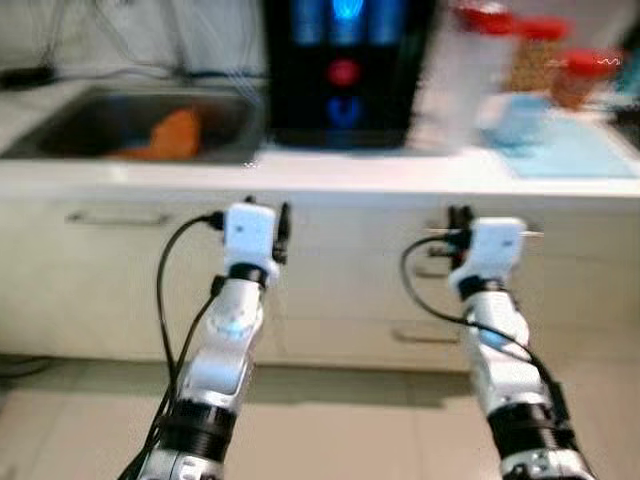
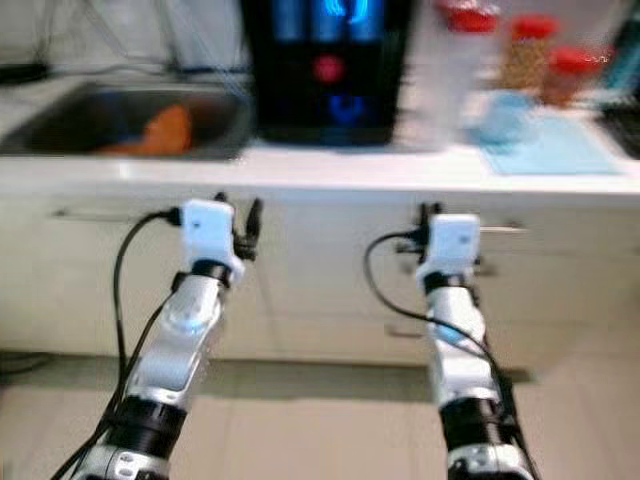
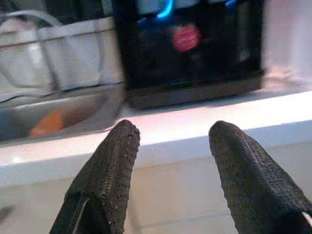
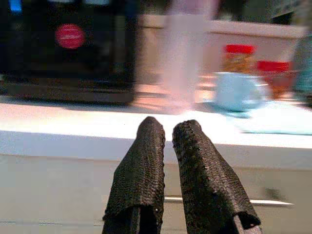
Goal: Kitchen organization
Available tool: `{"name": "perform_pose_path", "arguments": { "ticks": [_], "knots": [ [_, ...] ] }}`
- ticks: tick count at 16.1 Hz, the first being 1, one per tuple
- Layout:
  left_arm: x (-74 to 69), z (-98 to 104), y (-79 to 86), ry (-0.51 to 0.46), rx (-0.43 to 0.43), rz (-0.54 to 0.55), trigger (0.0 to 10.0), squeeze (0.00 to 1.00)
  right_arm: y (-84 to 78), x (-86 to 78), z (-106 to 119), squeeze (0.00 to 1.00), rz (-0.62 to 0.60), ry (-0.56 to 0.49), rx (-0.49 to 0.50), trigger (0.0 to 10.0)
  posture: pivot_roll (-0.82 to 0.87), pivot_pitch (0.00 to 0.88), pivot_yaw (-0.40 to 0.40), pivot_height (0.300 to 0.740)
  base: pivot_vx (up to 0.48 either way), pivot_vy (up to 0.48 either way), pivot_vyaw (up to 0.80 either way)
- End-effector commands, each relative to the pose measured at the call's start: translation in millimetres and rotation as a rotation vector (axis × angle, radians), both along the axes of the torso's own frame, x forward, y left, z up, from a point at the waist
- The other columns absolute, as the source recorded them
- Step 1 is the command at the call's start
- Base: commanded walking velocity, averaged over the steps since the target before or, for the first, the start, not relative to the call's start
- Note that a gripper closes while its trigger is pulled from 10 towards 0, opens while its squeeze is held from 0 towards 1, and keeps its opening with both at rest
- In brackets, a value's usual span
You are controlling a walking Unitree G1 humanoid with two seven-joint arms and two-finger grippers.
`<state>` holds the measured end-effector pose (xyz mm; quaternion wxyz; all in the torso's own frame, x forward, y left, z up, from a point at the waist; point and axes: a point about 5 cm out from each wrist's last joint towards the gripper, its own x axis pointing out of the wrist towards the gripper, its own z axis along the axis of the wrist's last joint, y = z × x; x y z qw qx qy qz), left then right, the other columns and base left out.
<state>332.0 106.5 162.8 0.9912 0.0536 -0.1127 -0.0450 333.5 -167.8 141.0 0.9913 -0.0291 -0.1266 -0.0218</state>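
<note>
Head views: pale blue cup [image 1: 516, 118], upper right on white surface [image 1: 330, 170]; judged light, rigid, slippery; grasp by the wall.
Left wrist: left gripper [image 3: 170, 141] jaws wide apart, empty.
Right wrist: right gripper [image 4: 168, 131] jaws nearly closed, empty.

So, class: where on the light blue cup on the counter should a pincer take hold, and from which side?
Judging from its pose, grip the light blue cup across its body from the front, the counter edge side. It stands upright, and red-lidded jars crowd close behind it. The picture is blurred, so any handle cannot be made out.
</note>
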Motion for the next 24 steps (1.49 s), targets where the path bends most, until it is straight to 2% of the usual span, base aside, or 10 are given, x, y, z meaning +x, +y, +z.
{"name": "perform_pose_path", "arguments": {
  "ticks": [1,14,17,21,24],
  "knots": [
    [0.6,0.4,10.7,-0.004,0.011,0.032,10.0,0.00,10.1,2.1,4.3,0.00,0.023,-0.016,0.019,10.0,0.04,0.038,0.052,0.740,0.000,-0.390,0.00],
    [2.7,-7.2,14.9,0.023,0.007,0.045,10.0,0.00,7.4,4.8,1.0,0.00,0.018,-0.009,0.009,10.0,0.04,0.022,0.054,0.740,0.000,-0.388,0.00],
    [3.3,-13.5,18.7,0.046,-0.010,0.059,10.0,0.00,8.0,5.2,-1.6,0.00,0.022,0.000,0.007,10.0,0.04,0.020,0.053,0.740,0.000,0.000,0.00],
    [0.7,-42.1,29.5,0.148,-0.015,0.088,10.0,0.00,8.4,3.5,-16.3,0.00,0.020,0.052,0.006,10.0,0.04,0.028,0.050,0.740,0.000,0.000,0.00],
    [-4.4,-75.8,41.7,0.259,0.051,0.113,10.0,0.00,4.8,-0.9,-37.1,0.00,0.012,0.133,-0.010,10.0,0.04,0.030,0.049,0.740,0.000,0.000,0.00]
  ]
}}
